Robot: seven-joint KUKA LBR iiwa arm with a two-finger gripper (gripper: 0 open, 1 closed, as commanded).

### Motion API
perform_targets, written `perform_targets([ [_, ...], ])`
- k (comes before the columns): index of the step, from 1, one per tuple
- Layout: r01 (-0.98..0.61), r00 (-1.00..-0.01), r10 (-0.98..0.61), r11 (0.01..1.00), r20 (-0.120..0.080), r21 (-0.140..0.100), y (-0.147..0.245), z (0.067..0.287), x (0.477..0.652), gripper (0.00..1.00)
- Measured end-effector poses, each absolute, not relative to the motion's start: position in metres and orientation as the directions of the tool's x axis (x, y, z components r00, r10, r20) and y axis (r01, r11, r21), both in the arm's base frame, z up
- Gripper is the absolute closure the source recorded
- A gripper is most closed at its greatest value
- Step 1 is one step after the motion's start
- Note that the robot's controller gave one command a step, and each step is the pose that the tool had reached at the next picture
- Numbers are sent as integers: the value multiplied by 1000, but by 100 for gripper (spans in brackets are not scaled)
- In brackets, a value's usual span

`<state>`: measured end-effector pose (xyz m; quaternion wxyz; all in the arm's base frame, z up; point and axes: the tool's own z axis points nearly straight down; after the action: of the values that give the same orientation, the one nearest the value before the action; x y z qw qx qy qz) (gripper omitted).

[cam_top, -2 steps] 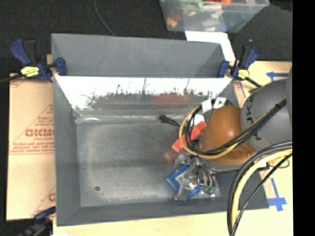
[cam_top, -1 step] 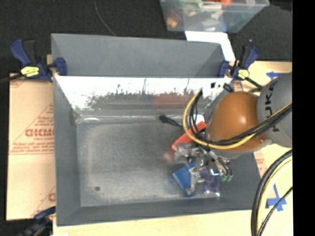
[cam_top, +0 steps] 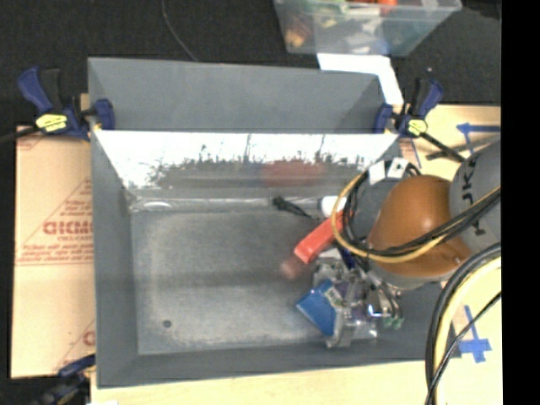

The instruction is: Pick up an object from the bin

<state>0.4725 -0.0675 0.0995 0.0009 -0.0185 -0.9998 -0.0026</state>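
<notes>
My gripper (cam_top: 350, 300) is low in the bin's front right corner, under the arm's wrist. A blue flat block (cam_top: 315, 310) lies right against its left side; whether it is held is unclear. Just behind the gripper a red-orange oblong piece (cam_top: 313, 242) lies slanted on the floor. A small brownish-pink round thing (cam_top: 291, 267) rests to the left of the gripper, a short way off.
A black-and-white pen-like thing (cam_top: 300, 206) lies along the foot of the bin's back wall. The arm and its cables cover the bin's right side. The left half of the floor holds only a small dark speck (cam_top: 167, 324).
</notes>
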Motion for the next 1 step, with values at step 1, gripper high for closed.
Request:
perform_targets([
  [1,-67,-997,-67,998,-30,2,-75,74,477,0],
])
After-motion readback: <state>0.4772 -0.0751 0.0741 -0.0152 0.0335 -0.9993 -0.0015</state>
